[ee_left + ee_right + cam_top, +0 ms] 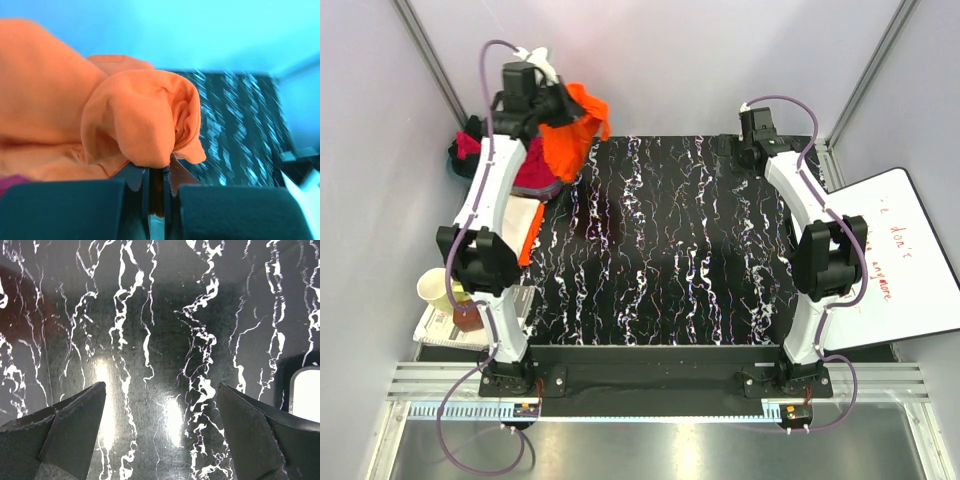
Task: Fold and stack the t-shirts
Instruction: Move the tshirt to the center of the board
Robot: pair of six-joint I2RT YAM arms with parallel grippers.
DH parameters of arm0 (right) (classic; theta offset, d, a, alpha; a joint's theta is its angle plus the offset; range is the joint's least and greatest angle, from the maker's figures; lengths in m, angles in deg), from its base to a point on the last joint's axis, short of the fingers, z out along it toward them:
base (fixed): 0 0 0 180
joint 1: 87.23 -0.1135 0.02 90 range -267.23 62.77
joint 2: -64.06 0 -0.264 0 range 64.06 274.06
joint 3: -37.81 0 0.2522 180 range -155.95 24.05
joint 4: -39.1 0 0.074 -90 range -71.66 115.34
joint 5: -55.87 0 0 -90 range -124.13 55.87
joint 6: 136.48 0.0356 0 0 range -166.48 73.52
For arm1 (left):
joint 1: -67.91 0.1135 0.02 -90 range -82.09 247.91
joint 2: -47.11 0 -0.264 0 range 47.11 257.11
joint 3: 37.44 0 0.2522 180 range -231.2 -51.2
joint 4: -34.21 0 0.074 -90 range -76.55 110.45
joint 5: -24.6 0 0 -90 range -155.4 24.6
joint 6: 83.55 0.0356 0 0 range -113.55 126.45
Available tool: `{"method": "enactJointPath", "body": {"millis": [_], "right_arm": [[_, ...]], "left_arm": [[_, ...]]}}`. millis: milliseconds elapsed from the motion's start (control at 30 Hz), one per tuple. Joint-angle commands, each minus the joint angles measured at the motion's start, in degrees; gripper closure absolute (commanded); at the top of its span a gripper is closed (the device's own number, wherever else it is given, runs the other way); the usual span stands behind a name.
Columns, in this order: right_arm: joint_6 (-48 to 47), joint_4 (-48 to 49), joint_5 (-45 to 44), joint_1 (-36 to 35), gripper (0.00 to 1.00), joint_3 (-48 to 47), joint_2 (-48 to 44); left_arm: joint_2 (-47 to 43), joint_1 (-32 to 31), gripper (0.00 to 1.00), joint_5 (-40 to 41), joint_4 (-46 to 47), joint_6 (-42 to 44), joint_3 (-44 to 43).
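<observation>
Two arms reach toward the far edge of the black, white-veined worktop [660,250].

Left side, off the near-left corner: a paper cup [433,288] stands just beside a stack of papers [442,330].

Far-left corner: a teal basket [454,160] sits off the worktop. A magenta t-shirt [535,178] lies inside it. Nearer along the left edge, partly under the left arm, lies what looks like a white t-shirt [520,222]. The arm hides most of it, so I am not sure of this.

Left hand [548,100]: raised over the far-left corner. In the wrist view the left hand [156,180] has its jaws pinched almost together on a fold of the orange t-shirt [140,115], with only a thin strip of cloth between the pads. The cloth balloons up and over the fingertips. From above, the orange t-shirt [575,135] hangs bunched from the hand, lifted off the surface at the far-left corner. Its lower end drapes just beside the magenta one.

Centre of the worktop: bare marbled surface.

Right hand [753,148]: low near the far-right corner. In its wrist view the right hand [161,386] has its jaws spread wide, with nothing between them and the worktop [160,315] below.

Off the right edge: a white board [900,250] with red handwriting, lying flat.
</observation>
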Motion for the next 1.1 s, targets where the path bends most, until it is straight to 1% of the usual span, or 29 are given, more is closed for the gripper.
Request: {"method": "enactJointPath", "body": {"millis": [0,133,167,267,367,400,433,467,500,533,567,600,633,667,700,800,833,867,967,1067], "right_arm": [[1.57,1.12,-3.82,0.14,0.00,-3.62,-0.13],[3.67,1.47,-5.14,3.13,0.00,-4.15,-1.00],[4.99,1.56,-4.88,5.14,0.00,-4.24,-1.18],[6.14,1.83,-2.77,7.96,0.00,-3.98,-2.68],[4.39,1.65,-2.59,9.29,0.00,-3.19,-4.61],[3.86,1.56,-2.51,9.38,0.00,-2.84,-5.05],[3.68,1.48,-1.72,9.38,0.00,-1.79,-6.53],[3.51,1.48,-1.19,9.38,0.00,-1.17,-7.33],[3.42,1.48,0.47,9.38,0.00,-0.47,-8.82],[4.03,1.48,1.61,9.29,0.00,1.11,-9.70],[4.21,1.39,3.11,9.38,0.00,1.99,-10.41],[4.21,1.13,6.43,9.29,0.00,2.87,-11.89],[4.64,1.04,8.90,8.94,0.00,4.88,-12.69],[4.65,1.04,10.49,8.59,0.00,5.86,-13.48],[4.73,0.34,11.37,7.80,0.00,6.83,-15.14],[4.47,-0.11,11.73,2.98,0.00,11.48,-18.31],[4.12,-0.11,12.00,1.48,0.00,13.41,-18.85],[3.86,-0.19,11.82,-2.45,0.00,14.12,-19.20],[3.59,-0.72,12.17,-8.53,0.00,16.06,-19.12],[2.36,-1.77,10.51,-12.50,0.00,16.85,-17.54]], "left_arm": [[-5.57,-7.12,1.00,-7.66,3.75,-1.09,-0.29],[-7.24,-11.96,1.00,-10.56,4.11,-0.74,1.03],[-7.68,-13.97,1.00,-11.96,4.19,-0.74,1.04],[-8.99,-17.49,1.00,-13.90,3.76,-2.49,2.52],[-11.10,-19.96,1.00,-13.38,3.05,-5.39,9.36],[-11.54,-20.05,1.00,-13.55,3.14,-6.36,15.22],[-12.33,-20.14,1.00,-12.86,1.48,-8.63,18.15],[-12.60,-19.97,1.00,-10.59,-0.01,-9.52,21.05],[-13.04,-19.97,1.00,-8.82,-2.11,-9.96,27.34],[-14.00,-20.06,1.00,-7.33,-2.22,-10.84,30.97],[-14.18,-19.79,0.67,-6.18,-2.48,-10.94,34.40],[-14.36,-19.71,0.43,-5.56,-3.79,-11.02,39.22],[-14.19,-19.53,0.33,-5.55,-4.85,-9.63,40.57],[-14.45,-19.62,0.01,-3.81,-5.64,-8.75,41.63],[-14.88,-19.62,0.01,-3.10,-6.09,-7.96,43.64],[-16.64,-19.53,0.01,-0.55,-6.70,-5.49,44.37],[-16.47,-19.53,0.01,-0.37,-7.05,-4.62,43.93],[-16.21,-19.53,0.01,-0.45,-7.41,-4.52,43.32],[-15.33,-19.53,0.01,-1.25,-8.02,-4.26,41.21],[-14.63,-19.53,0.01,0.68,-9.51,-3.82,38.75]]}}
